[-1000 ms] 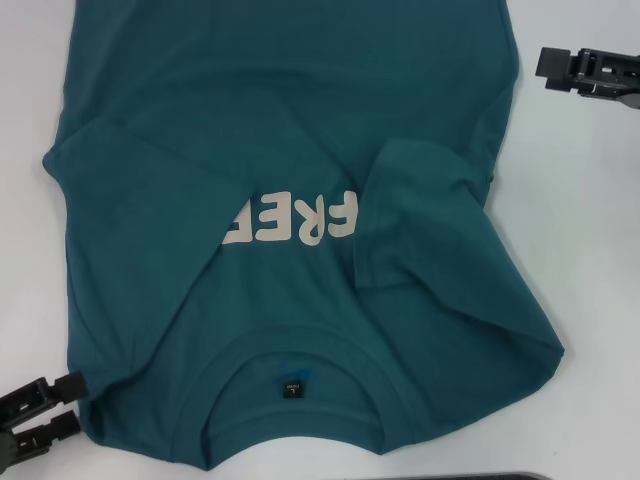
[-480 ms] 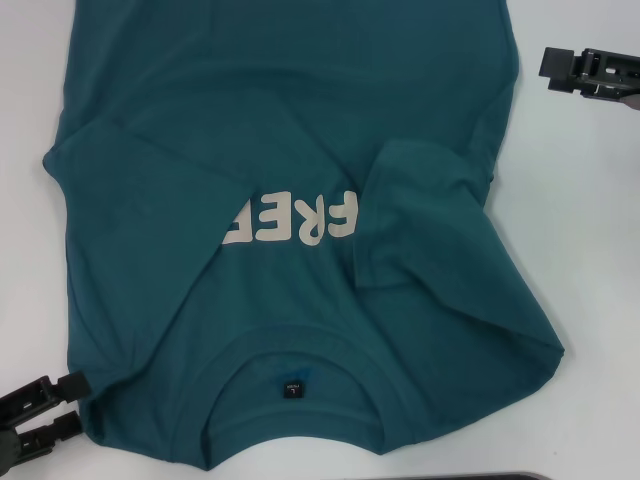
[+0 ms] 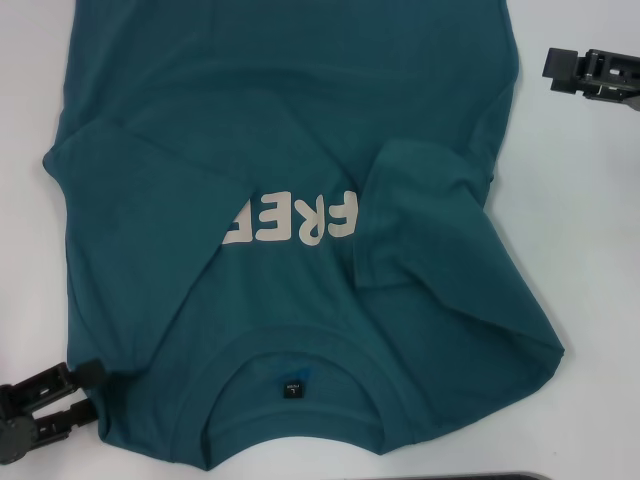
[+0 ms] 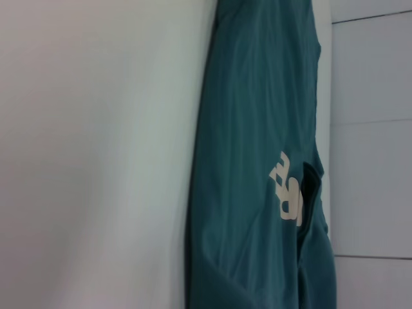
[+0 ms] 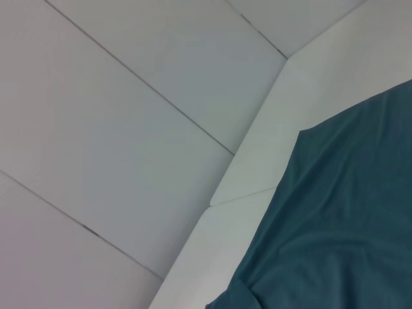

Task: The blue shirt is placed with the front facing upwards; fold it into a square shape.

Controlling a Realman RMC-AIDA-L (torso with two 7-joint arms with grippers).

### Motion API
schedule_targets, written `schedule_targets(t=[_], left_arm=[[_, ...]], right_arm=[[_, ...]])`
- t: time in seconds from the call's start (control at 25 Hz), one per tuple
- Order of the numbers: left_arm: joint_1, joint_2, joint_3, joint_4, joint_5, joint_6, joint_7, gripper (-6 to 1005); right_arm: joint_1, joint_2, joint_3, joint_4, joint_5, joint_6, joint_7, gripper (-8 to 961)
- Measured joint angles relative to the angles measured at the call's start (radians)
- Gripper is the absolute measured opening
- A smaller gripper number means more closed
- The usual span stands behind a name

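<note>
Head view. The blue shirt [image 3: 290, 200] is laid flat, front up, on the white table [image 3: 590, 300], collar nearest the robot, the cream lettering partly covered. Both sleeves are already turned inward over the chest, so the side folds are judged done and the lengthwise fold remains. The left gripper [image 3: 55, 405] is set at the near left shoulder corner, its two dark fingers spread wide open, tips touching the shirt's edge; it is judged placed to pinch that corner. No cloth is seen between the fingers. The right gripper [image 3: 590, 75] is held off the cloth, beside the shirt's far right edge; its jaw state cannot be told.

Left wrist view. The shirt is seen along its length, lettering visible, with bare tabletop beside it.

Right wrist view. A shirt edge and the table's rim are shown; beyond lies a pale panelled floor [image 5: 109, 129] with dark seams.
</note>
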Motion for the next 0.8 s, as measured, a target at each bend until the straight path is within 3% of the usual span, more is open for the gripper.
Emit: schedule_targets(t=[0.8], left_arm=[[0.014, 0.01, -0.007, -0.031, 0.001, 0.007, -0.033, 934]], right_arm=[[0.0, -0.002, 0.029, 0.0, 0.0, -0.008, -0.003, 910]])
